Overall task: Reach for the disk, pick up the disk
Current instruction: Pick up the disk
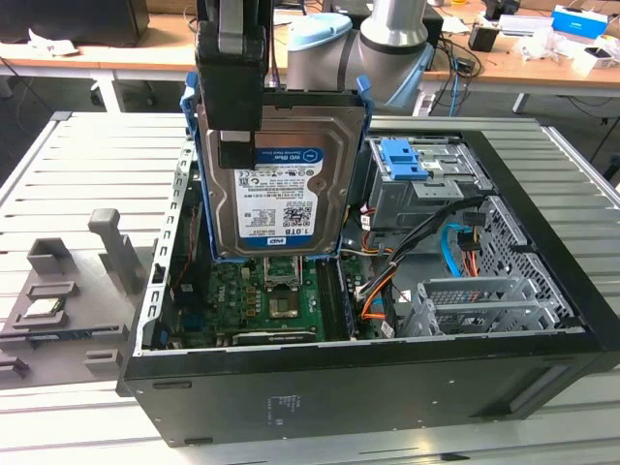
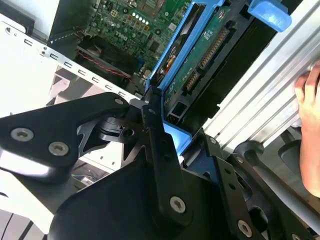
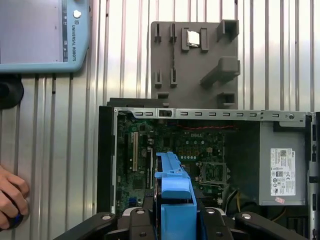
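Observation:
The disk (image 1: 281, 189), a silver-grey hard drive with a white-and-blue label in a blue bracket, hangs upright above the open computer case (image 1: 368, 373). My gripper (image 1: 232, 102) is shut on its upper edge, one black finger lying over the label side. In the second wrist view the disk's green circuit-board side (image 2: 202, 55) shows, with the black fingers (image 2: 157, 150) clamped on the blue bracket. In the first wrist view the bracket's narrow blue edge (image 3: 175, 195) sticks out between the gripper's (image 3: 175, 222) jaws, over the motherboard.
Below lie the motherboard (image 1: 281, 295), a blue latch on a grey metal cage (image 1: 407, 163) and loose cables. A grey fixture holding a small chip (image 1: 44, 310) sits at the exterior view's left. A person's hand (image 3: 11, 200) rests on the slatted table near a teach pendant (image 3: 45, 35).

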